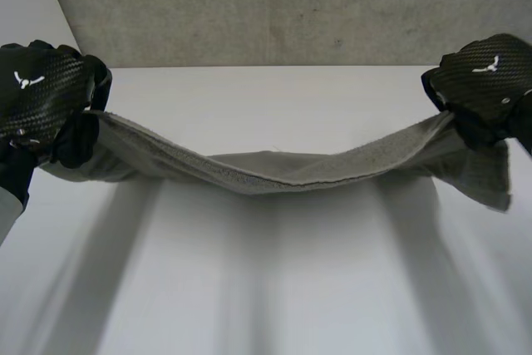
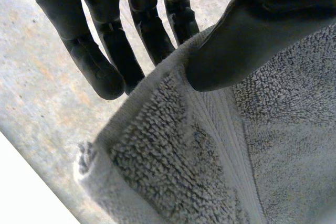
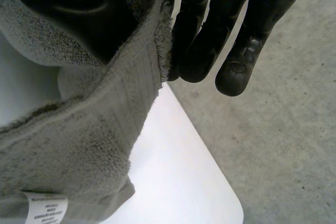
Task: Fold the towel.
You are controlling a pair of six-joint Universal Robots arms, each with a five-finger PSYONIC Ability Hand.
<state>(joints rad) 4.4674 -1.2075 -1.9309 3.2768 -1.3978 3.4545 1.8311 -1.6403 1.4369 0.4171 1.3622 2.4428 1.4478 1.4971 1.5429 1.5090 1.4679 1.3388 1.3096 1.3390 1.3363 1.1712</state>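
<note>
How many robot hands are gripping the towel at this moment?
2. The left hand pinches one end of the towel, and the right hand pinches the opposite end; the cloth sags between them.

My tally, placed against the towel:

- Towel [image 1: 274, 174]: one, grey, hanging in a sag.
- Hands: two, both black. I log one left hand [image 1: 41, 93] at the towel's left end and one right hand [image 1: 486, 81] at its right end. Each pinches the cloth between fingers [image 2: 97, 69] and thumb.
- Worktop [image 1: 274, 288]: one, white, below the towel.
- Label [image 3: 46, 208]: one, white with small print I cannot read, sewn to the towel near its right end.
- Concrete surface [image 1: 274, 6]: one, grey, beyond the towel's far side.

That makes six items in five kinds.
</note>
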